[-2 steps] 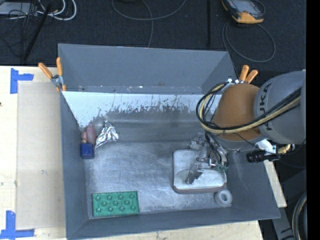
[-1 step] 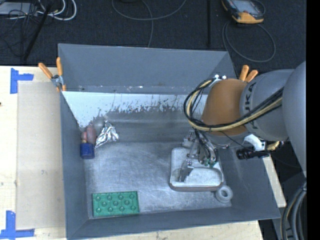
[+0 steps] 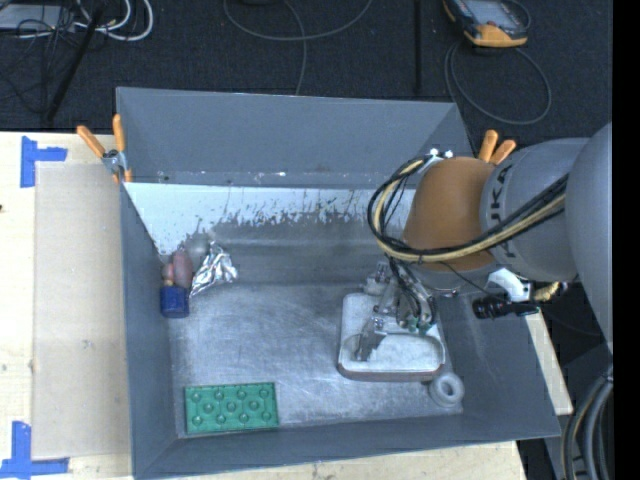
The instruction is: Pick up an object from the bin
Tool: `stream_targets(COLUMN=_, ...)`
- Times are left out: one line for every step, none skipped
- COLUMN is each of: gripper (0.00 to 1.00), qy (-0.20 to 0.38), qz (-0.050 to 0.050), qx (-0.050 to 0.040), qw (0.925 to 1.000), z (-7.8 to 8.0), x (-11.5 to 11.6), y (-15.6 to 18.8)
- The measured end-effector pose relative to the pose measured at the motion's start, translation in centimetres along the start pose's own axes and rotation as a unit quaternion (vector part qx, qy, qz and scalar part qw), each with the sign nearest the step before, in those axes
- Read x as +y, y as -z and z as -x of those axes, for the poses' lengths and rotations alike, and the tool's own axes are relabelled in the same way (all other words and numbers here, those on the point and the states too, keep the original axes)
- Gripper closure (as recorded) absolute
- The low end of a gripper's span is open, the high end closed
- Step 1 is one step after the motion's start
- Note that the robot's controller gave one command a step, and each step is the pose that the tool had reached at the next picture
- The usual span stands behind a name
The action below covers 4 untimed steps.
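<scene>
Pale grey tray [image 3: 405, 353]: where is it lying? (Student)
It is lying on the bin's [image 3: 300, 148] right floor, directly under the end effector [image 3: 385, 323]; whether that is gripping cannot be told. (Tutor)

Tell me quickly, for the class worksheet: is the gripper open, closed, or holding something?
Gripper: cannot be told; it is down over the pale grey tray at the right of the bin.
</scene>
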State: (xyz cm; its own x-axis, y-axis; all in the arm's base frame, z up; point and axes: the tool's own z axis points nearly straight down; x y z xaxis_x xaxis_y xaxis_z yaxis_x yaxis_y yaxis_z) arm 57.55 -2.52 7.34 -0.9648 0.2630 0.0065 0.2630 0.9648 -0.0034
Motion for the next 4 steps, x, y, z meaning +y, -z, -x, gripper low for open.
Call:
stream_targets(gripper=1.00, qy=0.046, qz=-0.001, qx=-0.0037, qw=0.9989, z=0.5, x=0.6, y=0.1)
stream_targets(gripper=1.00, qy=0.047, qz=0.001, qx=-0.0041, qw=0.9989, z=2.5, x=1.7, y=0.1)
stream_targets(gripper=1.00, qy=0.034, qz=0.003, qx=-0.0058, qw=0.9994, z=0.9, x=6.5, y=0.4)
stream_targets(gripper=1.00, qy=0.129, qz=0.007, qx=-0.0308, qw=0.9912, z=-8.9, x=4.0, y=0.5)
